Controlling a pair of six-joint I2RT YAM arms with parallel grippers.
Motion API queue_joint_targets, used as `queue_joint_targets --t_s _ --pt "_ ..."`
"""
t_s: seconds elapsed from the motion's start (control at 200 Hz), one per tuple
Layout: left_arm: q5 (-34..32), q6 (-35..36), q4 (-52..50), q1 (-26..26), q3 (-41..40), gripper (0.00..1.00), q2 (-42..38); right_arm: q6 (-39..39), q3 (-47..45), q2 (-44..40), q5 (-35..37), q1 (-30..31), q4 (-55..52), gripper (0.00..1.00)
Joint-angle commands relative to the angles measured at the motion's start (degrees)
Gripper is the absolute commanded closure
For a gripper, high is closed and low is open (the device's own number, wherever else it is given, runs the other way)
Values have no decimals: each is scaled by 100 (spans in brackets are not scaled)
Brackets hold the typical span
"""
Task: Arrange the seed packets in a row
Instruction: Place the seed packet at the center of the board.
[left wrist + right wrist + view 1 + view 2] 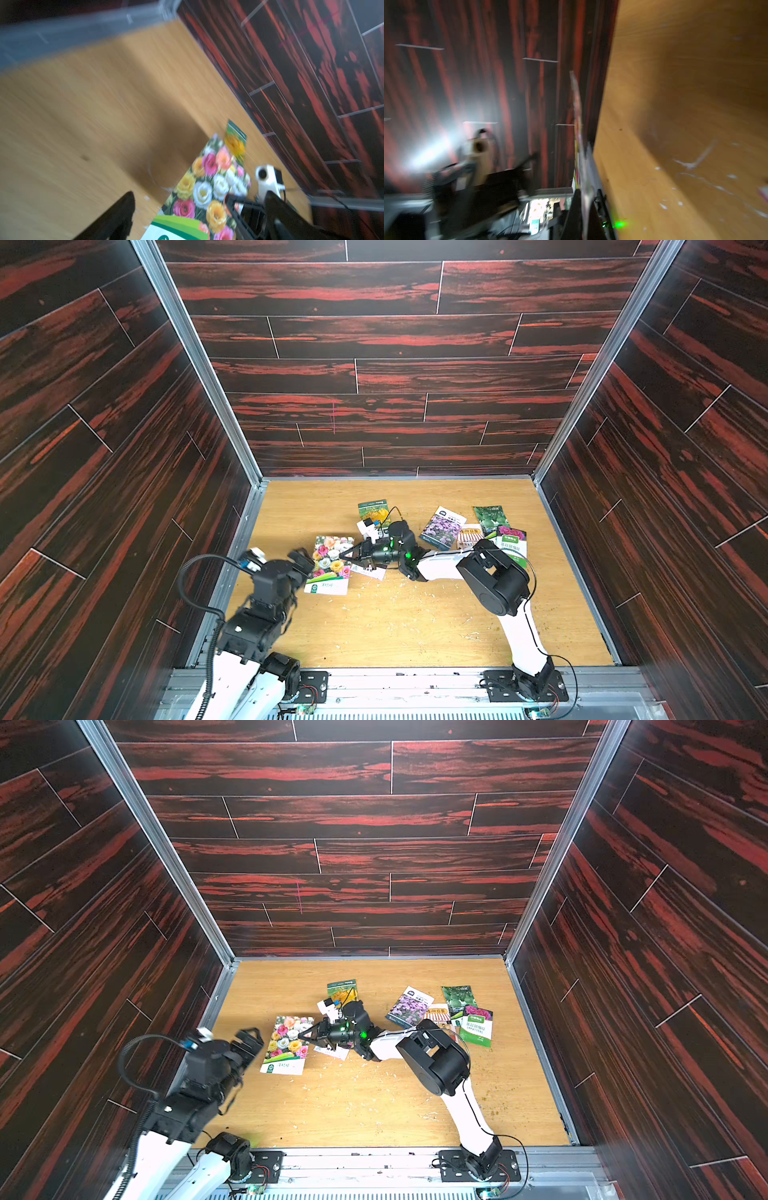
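A seed packet printed with mixed roses (330, 566) (286, 1046) hangs over the left of the table. My right gripper (343, 556) (309, 1034) is shut on its right edge. In the right wrist view this packet (579, 128) runs edge-on out of the shut right gripper (586, 199). My left gripper (301, 562) (249, 1041) stands open at the packet's left edge. In the left wrist view the rose packet (207, 187) lies between the spread fingers (118, 216) without touching them. The yellow-bloom packet (373, 510) lies behind the right wrist.
On the right lie a purple-flower packet (442, 529), a shopfront packet (469, 536), a green-melon packet (491, 519) and a green-label packet (513, 547), partly overlapping. A white packet (370, 571) lies under the right gripper. Dark walls (124, 489) enclose the wooden table (415, 626).
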Motion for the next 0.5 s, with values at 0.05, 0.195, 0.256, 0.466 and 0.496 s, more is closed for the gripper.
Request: queue_joint_targets --t_s 0.05,0.195,0.256,0.466,0.496 --pt "-523 748 -630 148 911 0 808 -336 502 434 800 508 -703 100" --pt "-229 736 -83 148 945 0 1041 -397 1740 1121 701 815 -1351 100" --pt "-159 756 -14 147 943 0 1075 -346 2104 1343 694 881 -1561 100" --pt "-163 828 4 158 849 0 1000 -173 2759 1889 917 927 -2310 100" --pt "-155 826 6 156 818 0 989 -213 2877 1955 952 935 -2419 100"
